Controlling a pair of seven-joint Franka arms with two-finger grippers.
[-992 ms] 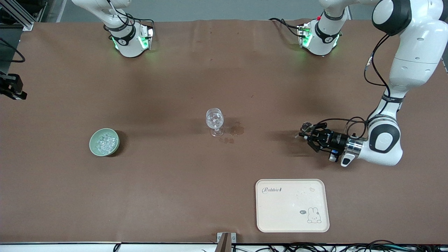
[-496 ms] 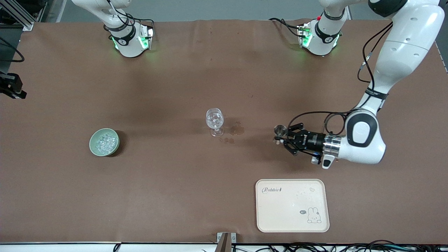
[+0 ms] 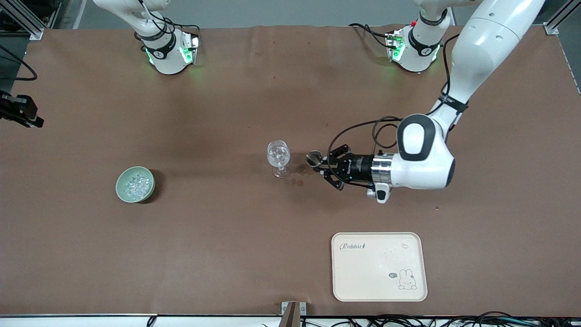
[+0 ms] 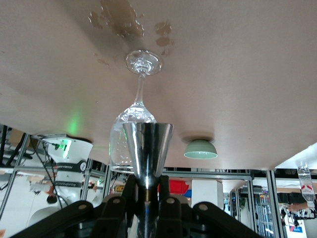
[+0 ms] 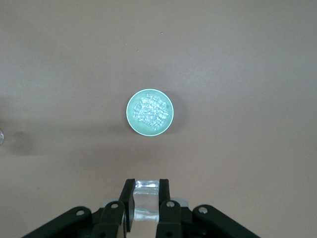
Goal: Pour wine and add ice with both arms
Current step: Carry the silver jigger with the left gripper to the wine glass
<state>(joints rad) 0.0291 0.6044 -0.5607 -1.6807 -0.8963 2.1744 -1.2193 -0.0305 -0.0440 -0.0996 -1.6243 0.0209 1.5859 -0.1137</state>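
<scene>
A clear stemmed glass [image 3: 278, 156] stands at the table's middle. My left gripper [image 3: 323, 164] is shut on a small metal cone-shaped cup [image 3: 313, 158], held roughly upright just beside the glass, toward the left arm's end. In the left wrist view the cup [image 4: 148, 148] sits between the fingers [image 4: 169, 198], right in front of the glass [image 4: 137, 119]. A pale green bowl [image 3: 135, 184] holds ice [image 3: 136, 183] toward the right arm's end. My right gripper [image 5: 146, 198] is shut on a clear ice cube [image 5: 146, 204], high over the table beside the bowl [image 5: 149, 112].
Brown wet stains [image 3: 305, 170] lie on the table beside the glass's foot. A pale tray [image 3: 379, 265] with a rabbit print lies nearer the front camera, toward the left arm's end. Both arm bases stand along the table's edge farthest from the front camera.
My left arm has swung from the left arm's end toward the glass, carrying the metal cup up beside it. The bowl, glass and tray have not moved.
</scene>
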